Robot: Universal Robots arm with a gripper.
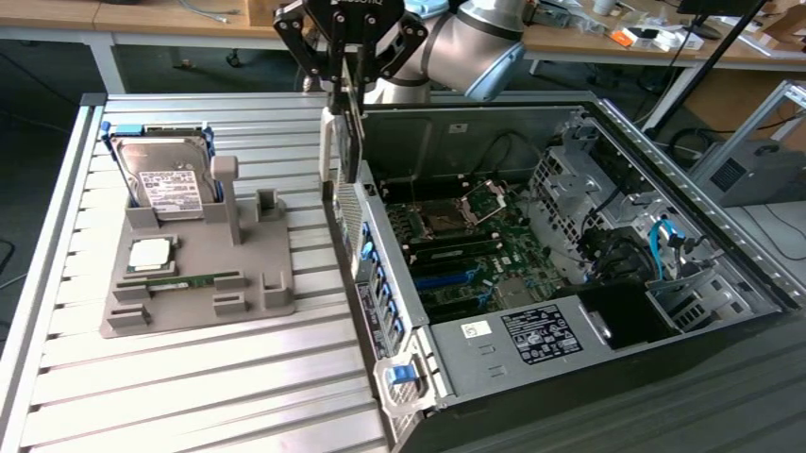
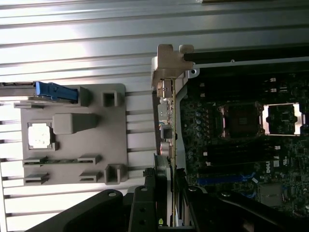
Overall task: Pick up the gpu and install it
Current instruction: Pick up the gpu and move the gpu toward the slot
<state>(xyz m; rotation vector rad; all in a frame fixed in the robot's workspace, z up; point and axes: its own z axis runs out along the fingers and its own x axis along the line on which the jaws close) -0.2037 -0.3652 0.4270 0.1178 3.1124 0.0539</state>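
Exterior view shows you the tool (image 1: 343, 80) closed partway on the gpu (image 1: 335, 142), holding it edge-on above the computer case (image 1: 428, 142) wall nearest the grey holder (image 1: 202, 283). It is picked up but not seated in the motherboard (image 1: 466, 245).

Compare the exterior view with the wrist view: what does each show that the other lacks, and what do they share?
Exterior view: the silver-grey robot arm, the grey power supply with a black label and the blue cables. Wrist view: a look along the thin dark gpu card to its silver bracket tab. Shared: the black jaws shut on that card, the grey moulded parts tray, the green RAM stick and the motherboard's CPU socket.
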